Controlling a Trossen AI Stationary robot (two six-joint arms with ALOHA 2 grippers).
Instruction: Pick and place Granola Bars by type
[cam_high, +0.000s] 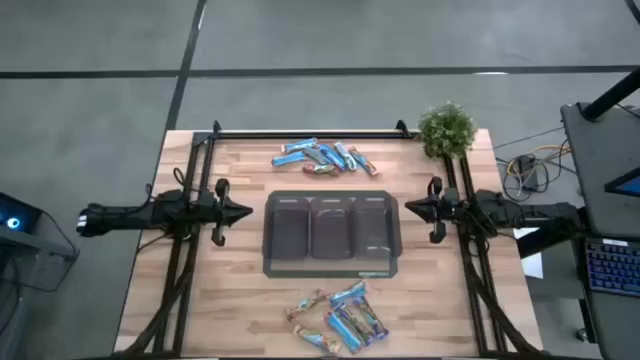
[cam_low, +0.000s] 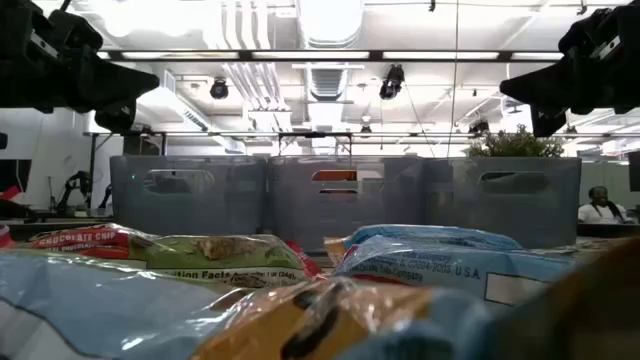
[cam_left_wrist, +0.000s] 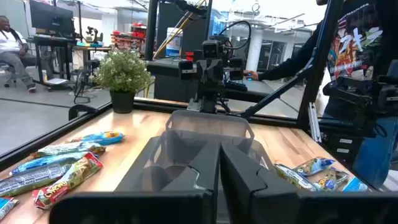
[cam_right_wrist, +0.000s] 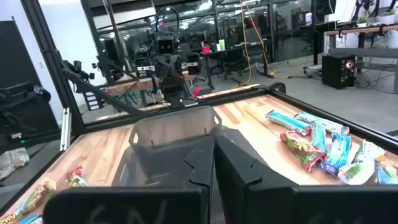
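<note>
The bars lie in two heaps, one (cam_high: 325, 157) at the table's far edge and one (cam_high: 340, 318) at the near edge, with the three-part bin (cam_high: 332, 234) between them for sorting, while the left gripper (cam_high: 243, 212) and right gripper (cam_high: 408, 208) wait beside it, pressed together and holding nothing.

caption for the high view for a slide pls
Two shut claws, left claw and right claw, flank an empty three-compartment grey bin, granola bars piled beyond and before it.
</note>
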